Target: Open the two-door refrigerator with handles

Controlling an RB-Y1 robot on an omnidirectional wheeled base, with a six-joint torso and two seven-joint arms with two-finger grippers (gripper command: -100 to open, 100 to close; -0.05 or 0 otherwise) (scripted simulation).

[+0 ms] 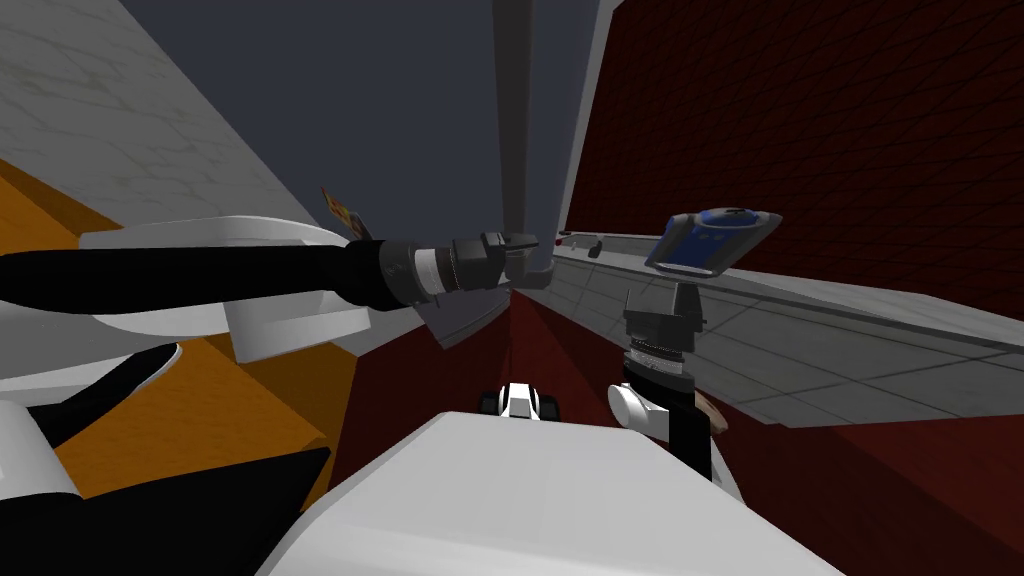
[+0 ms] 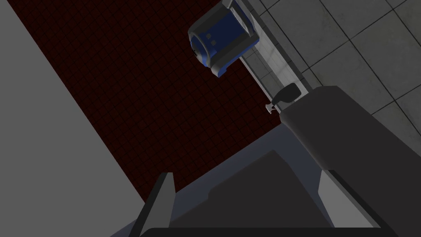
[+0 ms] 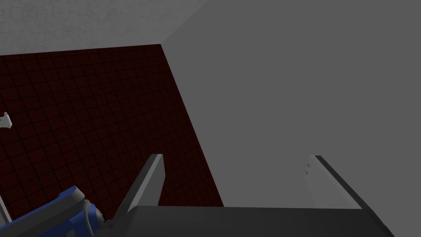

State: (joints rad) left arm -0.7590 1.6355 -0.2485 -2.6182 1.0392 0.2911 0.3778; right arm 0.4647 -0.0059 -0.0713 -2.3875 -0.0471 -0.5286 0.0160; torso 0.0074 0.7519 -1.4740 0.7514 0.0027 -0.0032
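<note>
- Left gripper (image 1: 520, 252) sits at one end of the handle (image 1: 517, 120) on the refrigerator (image 1: 380, 110); whether it grips, I cannot tell.
- Right gripper (image 3: 236, 158) hangs wide by the worktop (image 1: 850, 330).
- Pulling on a loose hold could slip off.

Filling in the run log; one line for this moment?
left hand: open, beside grey vertical bar handle | right hand: open, empty | grasp: not yet closed

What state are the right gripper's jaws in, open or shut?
Open. In the right wrist view the right gripper holds its jaws wide apart, nothing between them; a flat grey surface lies beyond.
</note>
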